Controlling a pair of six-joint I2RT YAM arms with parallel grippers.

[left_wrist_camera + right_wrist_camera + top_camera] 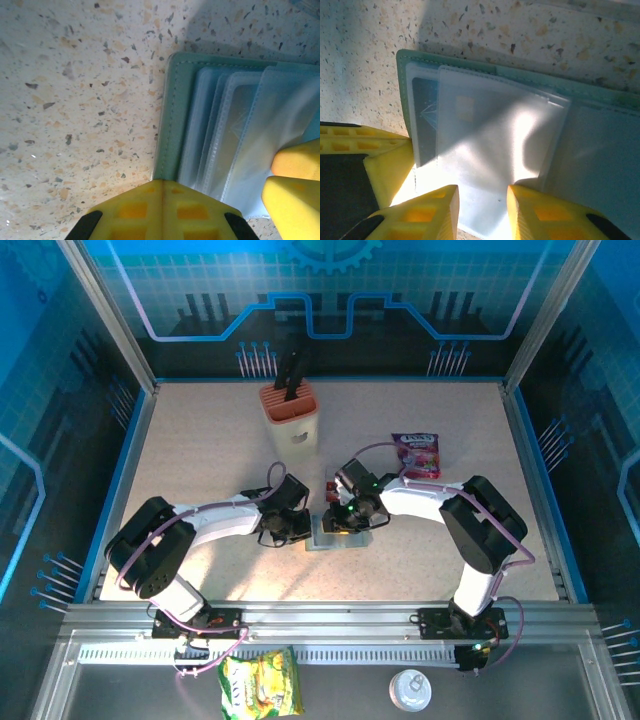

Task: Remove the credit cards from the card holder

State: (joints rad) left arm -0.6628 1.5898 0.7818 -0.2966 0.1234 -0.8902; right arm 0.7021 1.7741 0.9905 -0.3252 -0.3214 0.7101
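Card holder lies open and flat on the table, mid-table, between my two arms; frosted sleeves fanned out inside it; one credit card sits in the leftmost sleeve in the right wrist view, dark through the plastic, with a pale chip patch on the card under the next sleeve; the other sleeves are too cloudy to tell.

Progress, my judgement: holder opened, at least one card not yet pulled, so extraction is left.

My left gripper has its fingers pressed together, tips touching the holder's green edge at the near corner; probably pinning it, cannot tell if it bears down.

My right gripper is spread, one finger on each side of the near edge of the top sleeve, nothing clearly pinched; the seen card is off to the side of that gap, just beside the nearer finger, not between the fingers.
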